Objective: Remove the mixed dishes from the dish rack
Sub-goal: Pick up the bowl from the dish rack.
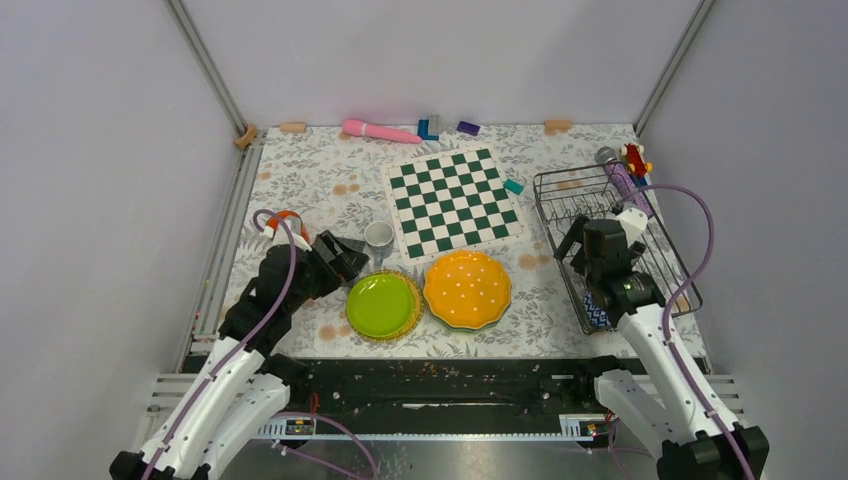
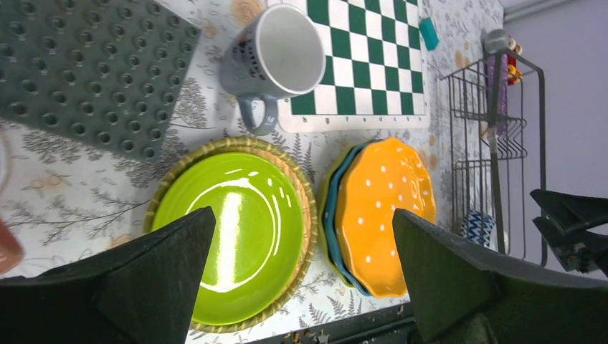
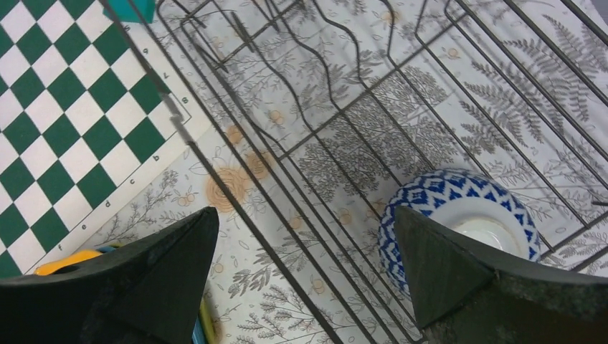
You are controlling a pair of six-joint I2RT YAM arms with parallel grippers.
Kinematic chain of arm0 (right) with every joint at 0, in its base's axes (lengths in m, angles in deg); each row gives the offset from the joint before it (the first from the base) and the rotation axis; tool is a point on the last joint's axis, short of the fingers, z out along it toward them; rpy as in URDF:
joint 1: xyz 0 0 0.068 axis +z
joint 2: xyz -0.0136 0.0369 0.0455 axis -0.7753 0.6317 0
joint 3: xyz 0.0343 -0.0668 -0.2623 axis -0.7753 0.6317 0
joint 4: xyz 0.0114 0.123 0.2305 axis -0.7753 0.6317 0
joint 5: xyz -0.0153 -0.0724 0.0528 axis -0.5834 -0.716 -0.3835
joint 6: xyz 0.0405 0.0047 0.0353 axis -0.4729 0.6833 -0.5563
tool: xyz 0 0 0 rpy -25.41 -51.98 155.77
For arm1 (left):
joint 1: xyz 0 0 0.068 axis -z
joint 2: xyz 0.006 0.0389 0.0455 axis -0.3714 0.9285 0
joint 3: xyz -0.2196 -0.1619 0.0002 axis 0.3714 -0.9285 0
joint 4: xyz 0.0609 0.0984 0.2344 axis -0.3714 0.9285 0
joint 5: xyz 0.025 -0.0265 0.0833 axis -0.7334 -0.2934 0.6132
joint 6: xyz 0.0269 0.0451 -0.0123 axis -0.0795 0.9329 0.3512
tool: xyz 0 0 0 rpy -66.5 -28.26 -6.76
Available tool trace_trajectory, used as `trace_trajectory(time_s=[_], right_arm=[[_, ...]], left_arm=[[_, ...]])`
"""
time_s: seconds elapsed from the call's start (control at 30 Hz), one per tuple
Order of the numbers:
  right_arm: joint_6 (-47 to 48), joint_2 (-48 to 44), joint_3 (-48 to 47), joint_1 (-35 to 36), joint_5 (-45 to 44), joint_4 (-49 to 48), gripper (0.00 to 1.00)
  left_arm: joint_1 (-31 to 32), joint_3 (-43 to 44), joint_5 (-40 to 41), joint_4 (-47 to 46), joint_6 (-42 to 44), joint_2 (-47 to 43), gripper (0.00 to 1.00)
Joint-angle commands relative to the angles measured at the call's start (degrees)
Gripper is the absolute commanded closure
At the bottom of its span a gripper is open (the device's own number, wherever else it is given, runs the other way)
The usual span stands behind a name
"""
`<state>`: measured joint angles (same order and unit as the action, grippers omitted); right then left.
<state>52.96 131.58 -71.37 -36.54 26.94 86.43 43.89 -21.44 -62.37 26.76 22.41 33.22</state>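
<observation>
The dark wire dish rack (image 1: 640, 215) stands at the right. A blue-and-white patterned bowl (image 3: 459, 218) sits in its near end (image 1: 597, 313). My right gripper (image 3: 305, 211) hangs open above the rack's left side (image 1: 582, 252), the bowl beside its right finger. On the table lie a lime-green plate (image 1: 382, 305) on a woven mat and an orange white-dotted plate (image 1: 467, 288) stacked on a teal one. My left gripper (image 2: 302, 215) is open and empty above the grey baseplate. A grey-and-white cup (image 2: 276, 57) stands behind the green plate.
A green-and-white chessboard (image 1: 453, 200) lies mid-table. A grey studded baseplate (image 2: 86, 72) is under the left arm, an orange cup (image 1: 284, 219) beside it. A purple tube (image 1: 622, 180) and red toy (image 1: 635, 157) sit at the rack's far end. Small items line the back edge.
</observation>
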Motion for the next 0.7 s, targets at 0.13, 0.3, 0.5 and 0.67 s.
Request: trace_trajectory(time_s=[0.13,0.3,0.5,0.67], right_arm=[[-1.38,-2.45,2.11,-11.01,3.56,4.78,0.00],[-2.76,-3.91,3.80,-18.25,6.35,5.32,0.00],[-4.55,-4.94,2.33,-20.43,4.65,8.33,0.00],[-5.06,-3.74,-1.54,-20.61,2.08,13.27,0.00]], left_arm=[[2.82,3.71,-6.65,-14.82,0.90,7.18,0.01],[7.35,5.76,-6.37,-20.60,2.47,13.51,0.01],[11.72,9.87,-5.96,-22.44,9.54,21.88,0.01],[12.02,10.40,-8.61,-25.32,15.61,27.08,0.01]])
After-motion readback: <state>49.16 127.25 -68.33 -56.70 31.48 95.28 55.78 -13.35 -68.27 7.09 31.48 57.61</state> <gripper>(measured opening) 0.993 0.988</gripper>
